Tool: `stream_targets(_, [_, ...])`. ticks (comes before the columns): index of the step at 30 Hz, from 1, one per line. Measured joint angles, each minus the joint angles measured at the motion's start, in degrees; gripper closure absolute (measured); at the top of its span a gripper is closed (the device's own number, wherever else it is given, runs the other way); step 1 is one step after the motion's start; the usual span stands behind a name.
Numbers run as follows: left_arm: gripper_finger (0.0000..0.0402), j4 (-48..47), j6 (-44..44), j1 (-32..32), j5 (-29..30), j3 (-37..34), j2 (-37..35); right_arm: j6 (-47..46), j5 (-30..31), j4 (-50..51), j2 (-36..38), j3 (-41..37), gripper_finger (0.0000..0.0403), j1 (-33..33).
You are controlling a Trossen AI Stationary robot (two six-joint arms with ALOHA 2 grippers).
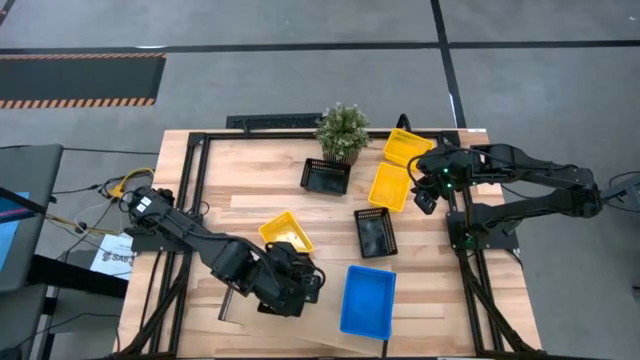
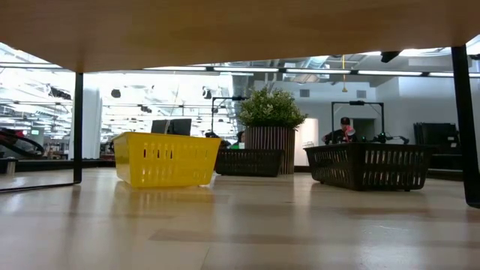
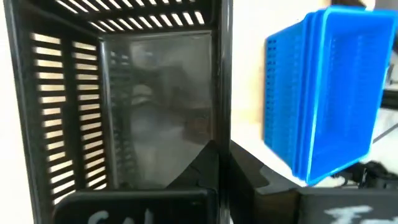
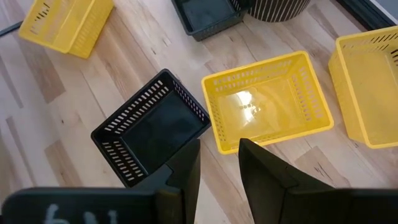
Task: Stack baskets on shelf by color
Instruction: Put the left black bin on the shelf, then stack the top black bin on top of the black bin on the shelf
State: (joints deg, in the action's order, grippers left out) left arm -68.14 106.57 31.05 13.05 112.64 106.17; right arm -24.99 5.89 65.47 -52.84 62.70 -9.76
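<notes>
Pinched a black basket [image 3: 124, 124] by its wall in the left gripper [image 1: 290, 285] near the front edge of the surface [image 1: 250, 170], just left of the blue basket [image 1: 367, 300]. Found the second black basket [image 1: 374, 232] farther in at mid-surface, off to that gripper's right, long axis front to back, though nearer the right arm. Hovered the right gripper [image 4: 217, 165] beyond, toward the far right corner, fingers slightly parted and empty over a yellow basket [image 4: 267, 102].
</notes>
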Motion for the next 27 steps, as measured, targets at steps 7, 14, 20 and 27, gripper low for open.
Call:
stream_targets(7, [0.038, 2.7, -0.9, 0.0, 2.4, 0.0, 0.0, 0.0, 0.0, 0.0, 0.0, 0.0, 0.027, 0.0])
stream_targets(14, [0.0326, 2.8, -0.5, -0.3, 2.2, 0.0, 0.0, 0.2, 0.0, 0.0, 0.0, 0.0, 0.0268, 0.0])
stream_targets(20, [0.0302, 5.4, -2.0, -0.6, 1.5, -0.1, 1.5, 1.6, 0.0, 0.1, 0.0, 0.0, 0.027, 0.0])
stream_targets(27, [0.0301, 9.0, -2.7, -1.0, -1.2, 0.0, 2.6, 2.8, 0.0, 0.2, 0.0, 0.0, 0.0269, 0.0])
